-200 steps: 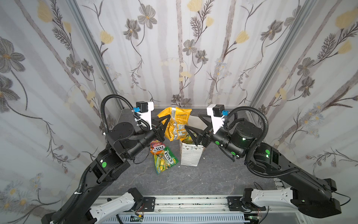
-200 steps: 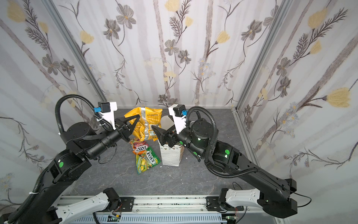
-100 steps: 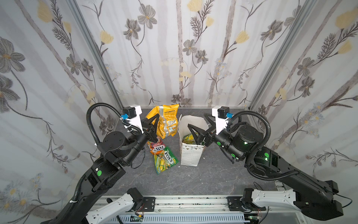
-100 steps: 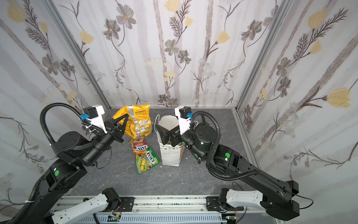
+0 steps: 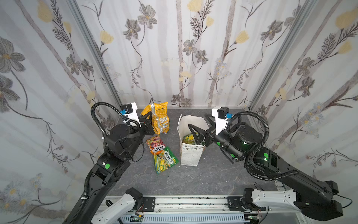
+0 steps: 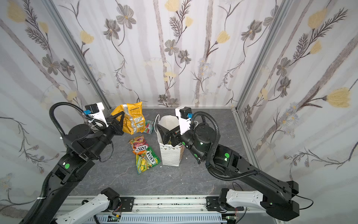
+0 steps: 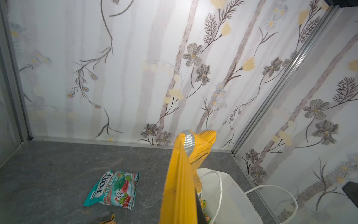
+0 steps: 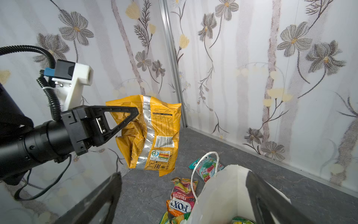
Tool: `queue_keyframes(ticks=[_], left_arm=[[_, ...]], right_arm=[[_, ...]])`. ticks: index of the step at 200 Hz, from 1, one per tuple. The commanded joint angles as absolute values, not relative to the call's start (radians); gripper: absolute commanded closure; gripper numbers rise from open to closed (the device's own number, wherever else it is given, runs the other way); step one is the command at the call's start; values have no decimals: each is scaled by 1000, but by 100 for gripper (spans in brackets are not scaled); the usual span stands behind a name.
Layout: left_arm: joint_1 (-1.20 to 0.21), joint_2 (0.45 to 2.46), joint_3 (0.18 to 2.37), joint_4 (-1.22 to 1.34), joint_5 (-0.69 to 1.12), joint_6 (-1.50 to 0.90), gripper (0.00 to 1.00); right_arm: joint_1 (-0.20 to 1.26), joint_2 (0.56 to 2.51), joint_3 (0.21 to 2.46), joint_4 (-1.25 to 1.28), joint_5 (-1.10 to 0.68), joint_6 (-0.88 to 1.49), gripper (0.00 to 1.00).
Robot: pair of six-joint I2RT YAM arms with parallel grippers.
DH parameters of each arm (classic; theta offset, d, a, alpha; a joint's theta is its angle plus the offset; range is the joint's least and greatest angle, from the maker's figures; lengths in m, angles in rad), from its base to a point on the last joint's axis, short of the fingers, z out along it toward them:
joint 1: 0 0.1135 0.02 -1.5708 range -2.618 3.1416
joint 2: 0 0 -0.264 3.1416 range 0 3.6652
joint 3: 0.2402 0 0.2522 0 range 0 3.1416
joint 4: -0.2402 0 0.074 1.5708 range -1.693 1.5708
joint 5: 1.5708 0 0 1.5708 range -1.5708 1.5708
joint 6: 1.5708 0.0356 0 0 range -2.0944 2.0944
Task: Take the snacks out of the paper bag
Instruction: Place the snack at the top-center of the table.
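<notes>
Left gripper (image 6: 121, 116): clamped on the upper side edge of the yellow-orange chip bag (image 6: 133, 121), which hangs above the worktop (image 5: 193, 180) toward its back-left corner.
Right gripper (image 5: 198, 121): jaws spread wide over the mouth of the paper bag (image 5: 190, 157), holding nothing.
Paper bag: upright at mid-worktop, mouth up; 1 yellow-green packet (image 5: 188, 138) shows inside.
Packets out: the red-orange FOX'S packet (image 5: 156, 145) and green-yellow FOX'S packet (image 5: 165, 161) lie flat and overlapping, just left of the paper bag. The teal-pink packet (image 6: 149, 127) lies flat behind them.
Edges and room: grey surface shows between chip bag and paper bag rim. Open worktop runs along the front edge and between paper bag and right edge.
Change over 1 second: the chip bag was over the paper bag's mouth and now sits further left. The right gripper is much where it was.
Axis: the chip bag's long axis is near vertical, sealed top up, barcode side facing the right arm. The 2 FOX'S packets line up back to front.
</notes>
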State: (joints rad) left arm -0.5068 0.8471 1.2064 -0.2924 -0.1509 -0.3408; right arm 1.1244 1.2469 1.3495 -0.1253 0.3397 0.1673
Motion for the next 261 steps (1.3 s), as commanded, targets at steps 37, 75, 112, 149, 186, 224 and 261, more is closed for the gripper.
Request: queue_keyframes(ticks=[37, 75, 112, 149, 186, 224, 261], left_arm=[[-307, 900, 1115, -175, 150, -577, 100], [-209, 963, 1037, -44, 261, -691, 100], [-182, 1070, 1012, 44, 328, -738, 100], [-183, 1214, 1019, 132, 378, -774, 100], [-187, 1365, 1052, 193, 395, -806, 100], [-217, 1512, 1110, 217, 393, -802, 100], [-251, 1678, 1198, 229, 414, -793, 100]], right_arm=[[1126, 1244, 1344, -95, 349, 195, 0], [1127, 1247, 1342, -95, 349, 202, 0], [1125, 1249, 1342, -94, 346, 207, 0], [1125, 1255, 1344, -95, 344, 216, 0], [1126, 1250, 1347, -102, 341, 218, 0], [1126, 1237, 1340, -107, 347, 222, 0], [1126, 1228, 1336, -111, 347, 225, 0]])
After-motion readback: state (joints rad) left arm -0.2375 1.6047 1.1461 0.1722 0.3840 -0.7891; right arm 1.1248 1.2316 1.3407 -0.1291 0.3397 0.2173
